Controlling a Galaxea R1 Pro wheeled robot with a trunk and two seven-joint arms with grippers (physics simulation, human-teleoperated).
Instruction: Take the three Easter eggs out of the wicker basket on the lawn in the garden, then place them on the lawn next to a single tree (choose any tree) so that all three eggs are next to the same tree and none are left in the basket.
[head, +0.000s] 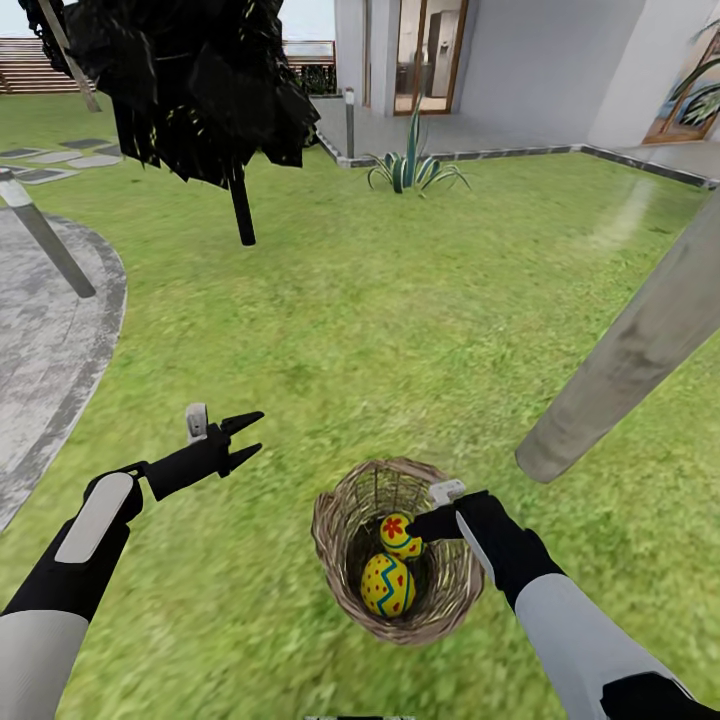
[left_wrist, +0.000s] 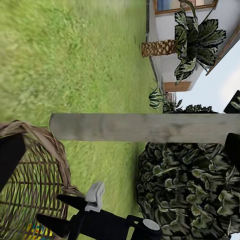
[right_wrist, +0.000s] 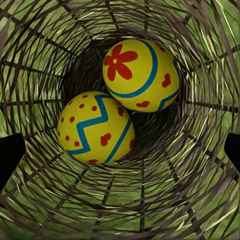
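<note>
The wicker basket (head: 398, 548) stands on the lawn (head: 400, 300), near the foot of a pale grey-beige trunk (head: 630, 350) that leans across the head view at the robot's right. Two Easter eggs are visible inside the basket: the flower-marked egg (head: 398, 534) lying uppermost and the zigzag-banded egg (head: 388, 585) beside it, the two appearing to touch. The right wrist view confirms both eggs at the bottom of the weave, the flower-marked egg (right_wrist: 141, 75) and the zigzag-banded egg (right_wrist: 96, 127), with no third egg seen in the basket. No egg is visible on the grass in any view, so the whereabouts of the third cannot be established. The right gripper (head: 425, 525) reaches over the rim into the basket, at or just beside the upper egg; its dark finger edges sit wide at the sides of the wrist picture with nothing between them, so the jaws are judged spread and not yet closed on an egg. The left gripper (head: 243, 437) hangs over bare grass to the left of the basket, well apart from it, fingers parted and empty. Assessment: at least two eggs remain to be lifted out and set by the tree; placement is largely outstanding.
</note>
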